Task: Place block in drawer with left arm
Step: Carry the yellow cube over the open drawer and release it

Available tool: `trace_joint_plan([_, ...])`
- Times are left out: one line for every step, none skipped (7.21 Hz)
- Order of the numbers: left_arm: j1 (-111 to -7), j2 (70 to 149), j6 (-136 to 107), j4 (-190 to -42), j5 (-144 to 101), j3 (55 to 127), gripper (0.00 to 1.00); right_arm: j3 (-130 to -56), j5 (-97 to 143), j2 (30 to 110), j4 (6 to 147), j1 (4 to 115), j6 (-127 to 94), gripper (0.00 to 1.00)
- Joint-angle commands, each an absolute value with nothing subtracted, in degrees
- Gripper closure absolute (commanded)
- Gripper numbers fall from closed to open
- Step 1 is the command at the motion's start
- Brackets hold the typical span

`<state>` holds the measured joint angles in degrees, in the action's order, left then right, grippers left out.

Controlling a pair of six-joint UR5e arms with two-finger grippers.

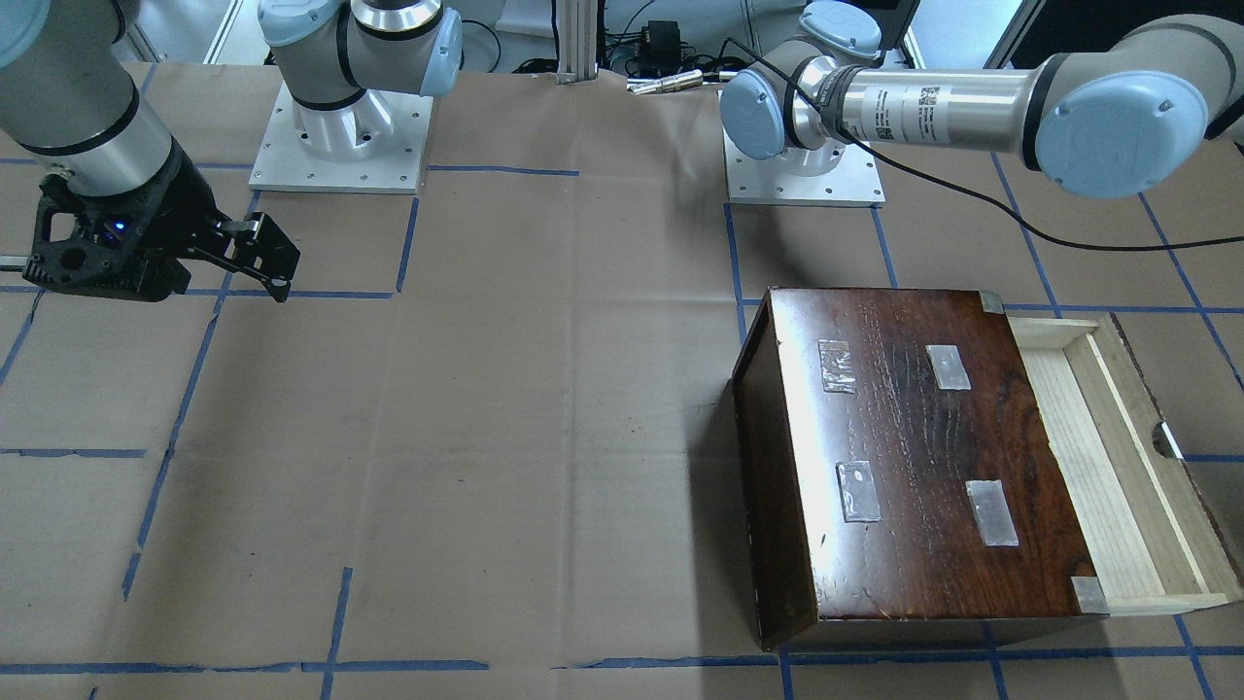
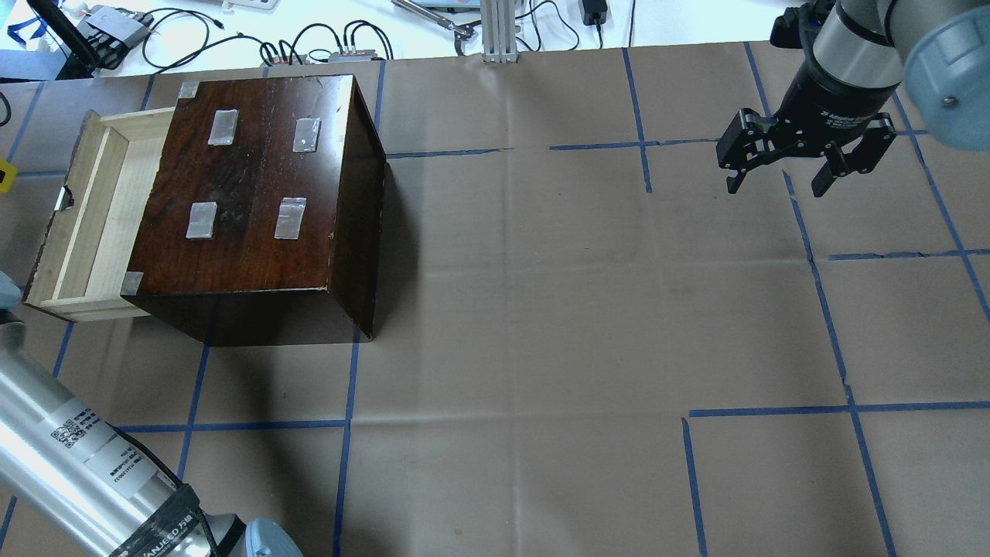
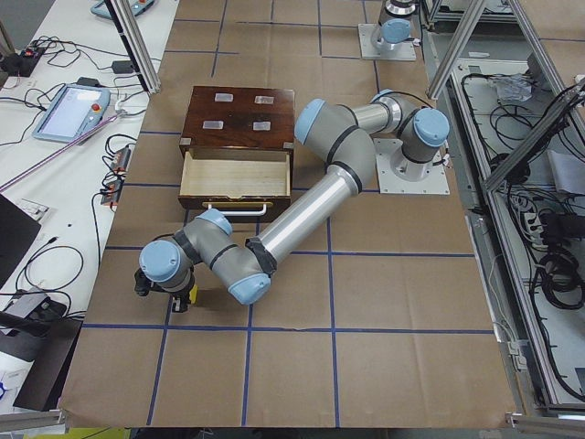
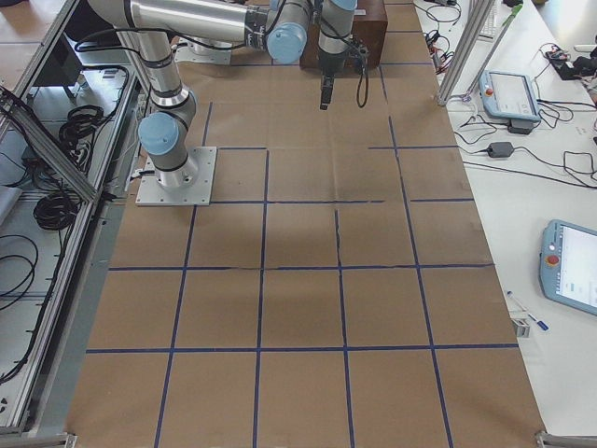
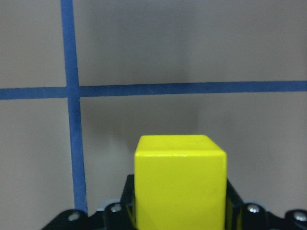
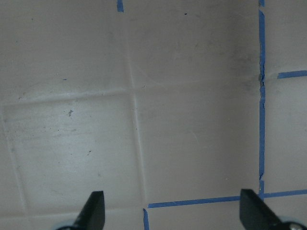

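Note:
The yellow block fills the lower middle of the left wrist view, held in my left gripper above brown paper with blue tape lines. In the exterior left view my left gripper hangs low in front of the open drawer, a little way off it, with a bit of yellow at its tip. The drawer is pulled out of the dark-brown cabinet and looks empty. My right gripper is open and empty, far from the cabinet.
Brown paper with a blue tape grid covers the table. The cabinet top carries several tape patches. The left arm's long tube runs beside the drawer's front. Cables and tablets lie on the side bench.

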<state>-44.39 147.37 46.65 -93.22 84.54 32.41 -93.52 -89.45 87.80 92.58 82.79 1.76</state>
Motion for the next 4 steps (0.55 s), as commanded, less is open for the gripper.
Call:
trace_joint_plan([-43.0, 140.9, 47.1, -100.6, 84.5, 34.4, 0.69, -93.5, -89.5, 87.8, 92.6, 82.8, 1.8, 0.0])
trace_joint_plan([-43.0, 137.5, 46.8, -101.7, 84.2, 39.4, 0.71, -93.5, -89.5, 87.8, 92.6, 82.8, 1.8, 0.0])
trace_joint_plan([-43.2, 132.2, 46.5, -100.3, 84.1, 47.5, 0.71, -93.5, -89.5, 87.8, 92.6, 82.8, 1.8, 0.0])
trace_joint_plan([-43.2, 125.9, 44.4, -97.3, 84.2, 55.9, 0.71, -93.4, -89.5, 87.8, 92.6, 82.8, 1.8, 0.0])
